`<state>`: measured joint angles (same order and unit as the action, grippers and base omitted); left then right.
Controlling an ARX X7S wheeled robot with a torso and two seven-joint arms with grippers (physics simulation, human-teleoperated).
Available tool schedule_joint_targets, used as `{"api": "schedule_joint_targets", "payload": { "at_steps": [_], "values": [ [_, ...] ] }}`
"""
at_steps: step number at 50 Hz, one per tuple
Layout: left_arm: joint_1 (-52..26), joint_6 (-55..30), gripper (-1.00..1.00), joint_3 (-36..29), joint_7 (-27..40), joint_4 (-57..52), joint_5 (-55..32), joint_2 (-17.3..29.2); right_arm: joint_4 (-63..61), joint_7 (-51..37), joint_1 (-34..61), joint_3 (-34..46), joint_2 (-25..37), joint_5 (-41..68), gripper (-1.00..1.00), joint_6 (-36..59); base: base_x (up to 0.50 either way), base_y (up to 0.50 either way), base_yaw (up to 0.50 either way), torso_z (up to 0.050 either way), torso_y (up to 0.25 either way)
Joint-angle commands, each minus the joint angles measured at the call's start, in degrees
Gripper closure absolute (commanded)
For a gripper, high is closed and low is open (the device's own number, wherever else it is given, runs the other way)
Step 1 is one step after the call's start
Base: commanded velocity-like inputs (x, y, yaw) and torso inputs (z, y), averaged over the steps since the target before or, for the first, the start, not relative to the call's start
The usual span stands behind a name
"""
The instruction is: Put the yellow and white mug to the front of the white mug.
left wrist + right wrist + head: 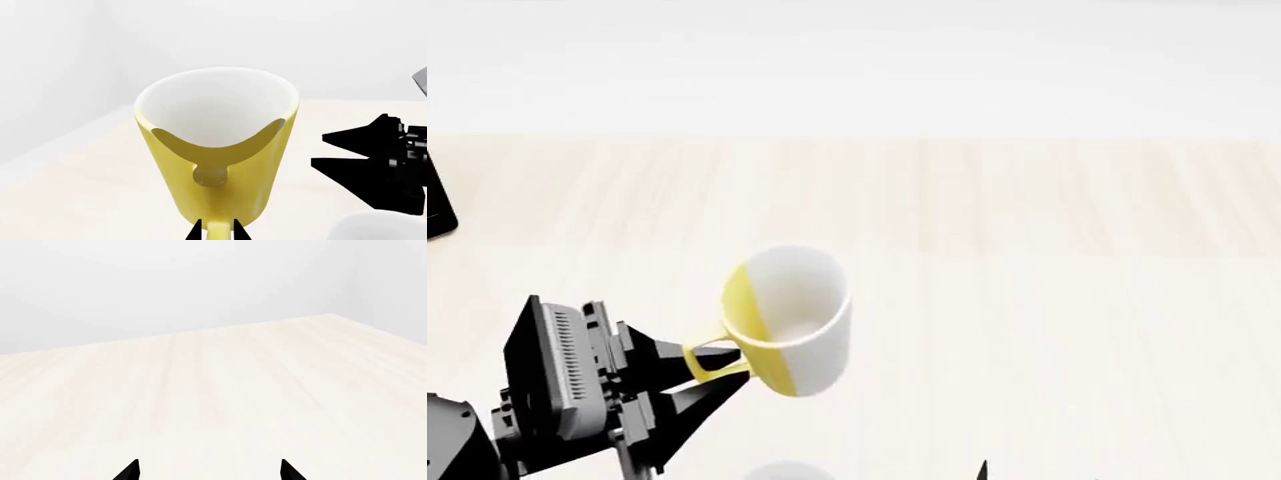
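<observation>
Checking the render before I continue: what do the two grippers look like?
The left gripper is matte black with tapered, wedge-like fingers and a boxy black body with a grey ribbed panel. The right gripper shows only two pointed black fingertips. No cables or markings visible.

A pale wood-grain table (220,390) meets plain white walls (167,280) under even light.

My views are bright and evenly lit, sharp rendering without blur or glare. The pale table (220,390) nearly washes out against the white wall, and I see almost no cast shadows.
</observation>
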<state>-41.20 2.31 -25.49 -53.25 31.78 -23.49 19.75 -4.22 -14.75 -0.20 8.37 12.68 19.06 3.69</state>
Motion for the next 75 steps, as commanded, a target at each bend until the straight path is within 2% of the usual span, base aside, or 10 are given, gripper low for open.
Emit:
{"api": "schedule_joint_targets", "payload": {
  "at_steps": [1,14,30,75],
  "values": [
    [-1.4,3.7,1.0,0.2,0.7,6.4,1.2,-1.8,0.0,-0.2,0.1,0.4,0.2,0.1,-1.0,-0.1,0.0,0.0,0.0,0.0,0.0],
    [-4.7,11.3,1.0,-1.8,2.2,20.0,6.4,-5.4,-0.2,-0.5,0.0,0.7,0.5,0.3,-1.0,-0.2,0.0,0.0,0.0,0.0,0.0],
    [-10.5,24.3,1.0,-2.9,1.2,42.8,10.1,-9.9,0.3,-0.8,0.2,1.3,0.6,0.2,-1.0,-0.4,0.0,0.0,0.0,0.0,0.0],
    [-5.1,23.4,1.0,10.1,4.0,43.2,22.2,-11.5,-0.1,-1.7,0.1,2.7,1.3,0.4,-1.0,-0.9,0.0,0.0,0.0,0.0,0.0]
  ]
}}
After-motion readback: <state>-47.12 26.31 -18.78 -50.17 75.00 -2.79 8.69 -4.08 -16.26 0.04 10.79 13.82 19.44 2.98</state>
